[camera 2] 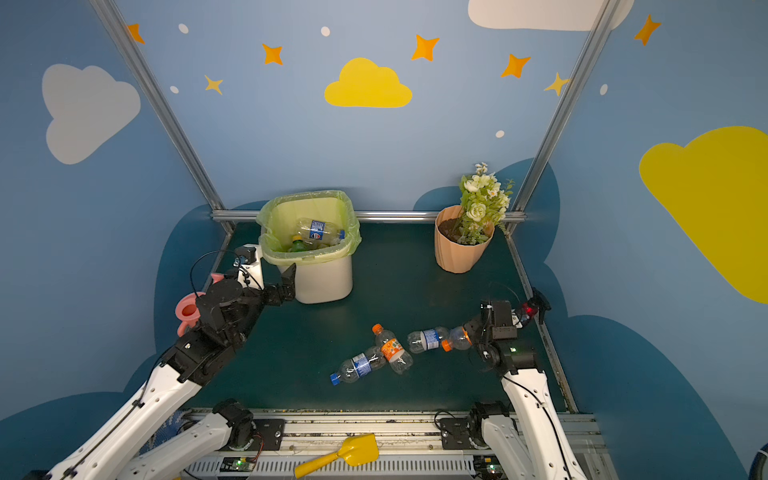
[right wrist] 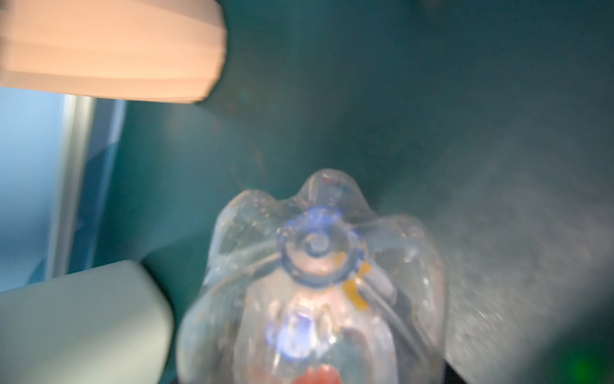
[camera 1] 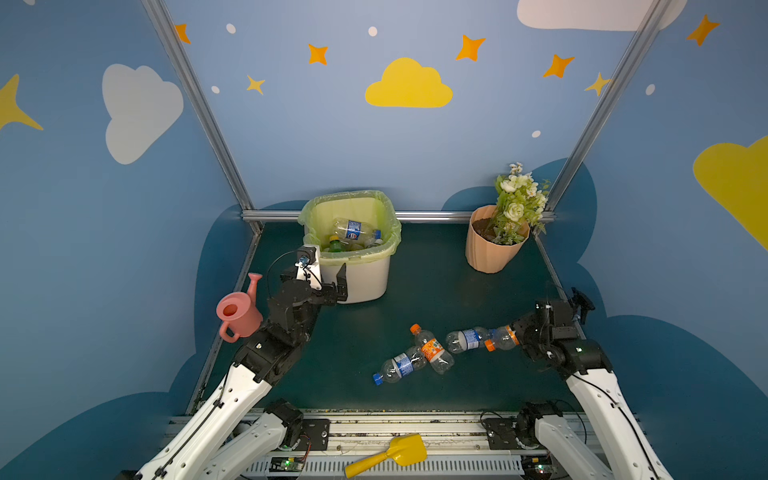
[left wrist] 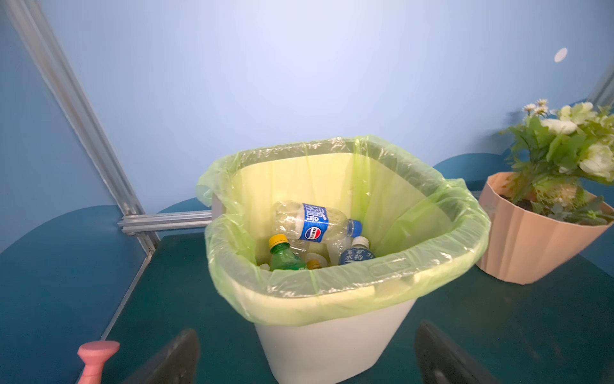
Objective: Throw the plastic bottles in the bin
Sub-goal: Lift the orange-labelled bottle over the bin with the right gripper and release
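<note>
The bin (camera 1: 365, 278) (left wrist: 332, 345), off-white with a light-green bag, stands at the back left and holds several plastic bottles (left wrist: 312, 222). My left gripper (camera 1: 330, 278) (left wrist: 307, 352) is open just in front of the bin wall, holding nothing. My right gripper (camera 1: 514, 336) (camera 2: 473, 336) is shut on a clear orange-capped bottle (camera 1: 500, 338) (camera 2: 457, 338). A blue-label bottle (camera 1: 467, 338) (right wrist: 315, 282) lies end to end against its cap. In both top views two more lie crossed at mid-table: an orange-label bottle (camera 1: 432, 349) and a blue-capped bottle (camera 1: 399, 365).
A peach flower pot (camera 1: 494, 245) with flowers stands at the back right. A pink watering can (camera 1: 239, 311) sits by my left arm. A red spray bottle (camera 2: 530, 309) is behind my right wrist. A yellow shovel (camera 1: 390, 455) lies on the front rail.
</note>
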`<state>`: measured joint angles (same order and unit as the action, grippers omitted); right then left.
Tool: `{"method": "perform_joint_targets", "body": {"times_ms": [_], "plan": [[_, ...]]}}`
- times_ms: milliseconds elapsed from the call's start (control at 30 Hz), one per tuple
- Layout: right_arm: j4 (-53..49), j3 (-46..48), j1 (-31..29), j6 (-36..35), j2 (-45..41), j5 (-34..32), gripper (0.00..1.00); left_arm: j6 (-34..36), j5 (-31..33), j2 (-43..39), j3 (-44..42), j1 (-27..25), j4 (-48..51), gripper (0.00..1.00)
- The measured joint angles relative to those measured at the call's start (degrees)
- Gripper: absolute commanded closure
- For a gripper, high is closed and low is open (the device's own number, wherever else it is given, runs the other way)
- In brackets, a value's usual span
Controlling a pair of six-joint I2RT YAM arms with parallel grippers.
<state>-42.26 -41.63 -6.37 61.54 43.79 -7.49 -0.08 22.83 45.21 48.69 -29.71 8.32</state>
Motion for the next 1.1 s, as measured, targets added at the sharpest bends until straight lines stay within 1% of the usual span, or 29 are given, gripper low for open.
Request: {"method": "perform_joint_targets", "body": {"times_ms": [200, 400, 567, 700, 833, 1000, 1100], "plan": [[9.7, -8.1, 1.0, -6.5, 4.7, 3.1, 0.46, -4.0, 4.6, -4.0, -2.5, 1.5, -0.8, 0.00], [22.2, -14.4, 1.0, -9.4, 10.3, 7.3, 0.46, -11.3, 8.1, -4.1, -3.3, 5.6, 2.0, 0.00], [31.7, -21.8, 1.0, -9.9, 16.8, 10.7, 0.46, -16.2, 7.9, -3.6, -3.5, 9.4, 4.8, 0.00], [38.5, -28.0, 0.3, -8.9, 22.9, 13.3, 0.46, -19.5, 6.5, -3.2, -3.5, 11.8, 6.5, 0.00], [43.3, -35.2, -3.7, -8.0, 30.4, 14.9, 0.46, -21.9, 4.7, -2.5, -3.6, 13.4, 8.4, 0.00], [48.7, -48.2, -12.3, -7.3, 42.9, 16.5, 0.45, -23.2, 2.9, -2.7, -3.7, 14.2, 9.2, 0.00], [50.6, -57.7, -18.1, -7.1, 51.4, 18.0, 0.41, -23.3, 2.2, -2.9, -3.7, 14.3, 9.4, 0.00]]}}
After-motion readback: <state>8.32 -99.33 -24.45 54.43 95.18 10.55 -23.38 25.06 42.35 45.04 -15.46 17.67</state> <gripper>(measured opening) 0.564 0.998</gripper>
